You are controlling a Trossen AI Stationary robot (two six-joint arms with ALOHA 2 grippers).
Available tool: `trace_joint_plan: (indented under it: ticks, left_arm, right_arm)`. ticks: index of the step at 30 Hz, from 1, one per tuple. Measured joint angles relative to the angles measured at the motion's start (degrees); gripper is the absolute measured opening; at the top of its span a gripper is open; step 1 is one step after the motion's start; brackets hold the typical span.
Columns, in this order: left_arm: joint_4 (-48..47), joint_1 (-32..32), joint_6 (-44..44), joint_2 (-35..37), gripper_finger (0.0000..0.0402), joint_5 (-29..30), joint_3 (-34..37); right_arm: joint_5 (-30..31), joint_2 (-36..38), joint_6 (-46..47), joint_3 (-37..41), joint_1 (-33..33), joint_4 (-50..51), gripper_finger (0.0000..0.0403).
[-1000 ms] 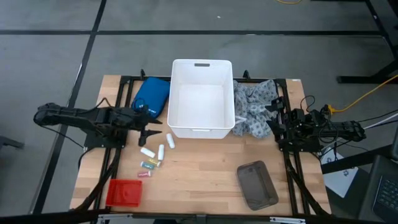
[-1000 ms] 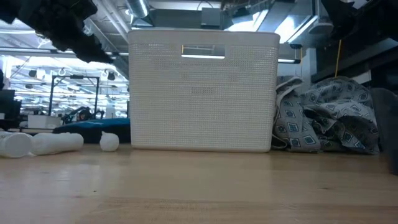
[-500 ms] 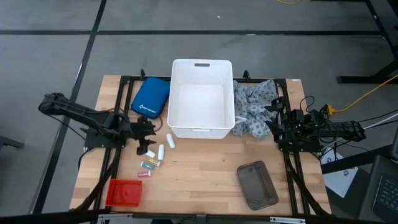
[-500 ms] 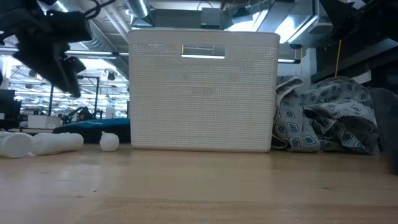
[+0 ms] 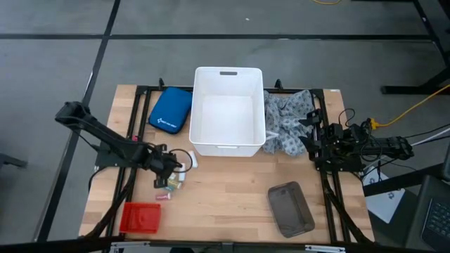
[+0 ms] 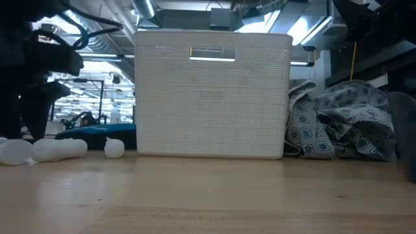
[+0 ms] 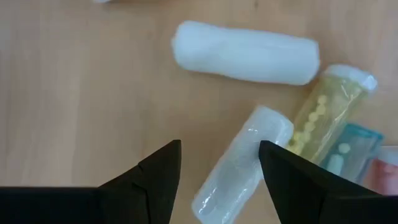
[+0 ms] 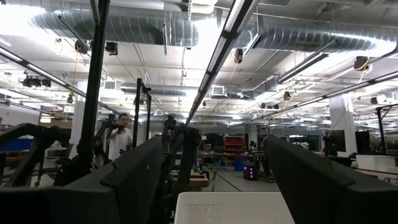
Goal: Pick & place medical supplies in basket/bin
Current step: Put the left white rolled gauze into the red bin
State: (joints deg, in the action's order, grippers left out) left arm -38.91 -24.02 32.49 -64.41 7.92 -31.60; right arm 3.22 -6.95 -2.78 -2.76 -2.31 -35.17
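Note:
My left gripper (image 5: 170, 169) hangs open, pointing down over a cluster of medical supplies left of the basket (image 5: 227, 111). In the left wrist view its fingers (image 7: 219, 149) stand either side of a clear-wrapped white roll (image 7: 239, 165) lying on the wood, without touching it. Beside that roll lie another white roll (image 7: 245, 53), a yellow packet (image 7: 326, 109), a teal one (image 7: 348, 152) and a pink one (image 7: 380, 174). The patterned cloth (image 5: 288, 123) lies bunched against the basket's right wall. My right gripper (image 5: 309, 138) waits open at the table's right, tipped upward.
A blue pouch (image 5: 171, 109) lies left of the basket at the back. A red tray (image 5: 139, 216) sits at the near left and a grey flat case (image 5: 290, 209) at the near right. A person (image 8: 118, 140) stands far off in the room.
My left gripper has swung from beside the blue pouch toward the table's near edge and downward, tipping from a shallow downward slant to pointing steeply down over the white rolls. The rolls and packets have stayed where they were.

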Motion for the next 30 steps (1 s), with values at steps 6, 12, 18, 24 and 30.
trace_joint_plan:
  ticks: [6, 12, 18, 24, 30]
  left_arm:
    - [0.12, -2.25, 1.68, -1.81, 0.0219, -1.97, -2.55]
    - [-1.29, -3.47, 4.19, -1.89, 0.0217, -2.92, -2.68]
    - [-3.92, -3.49, 3.38, -4.96, 0.0217, -2.19, -2.68]
    - [-4.24, -3.55, 0.7, -9.74, 0.0216, -0.92, -2.66]
    - [-4.42, -3.75, 1.46, -13.33, 0.0168, -0.79, -2.9]
  right_arm:
    - [0.0, 0.0, 0.01, 0.0, 0.0, 0.03, 0.0292]
    - [0.01, -0.01, 0.01, 0.0, 0.01, 0.58, 0.0292]
    - [0.0, 0.0, 0.03, 0.0, 0.01, 1.08, 0.0292]
    - [0.45, 0.0, 0.21, -0.01, 0.02, 1.3, 0.0292]
    - [0.44, 0.0, 0.21, 0.0, 0.0, 1.34, 0.0292]
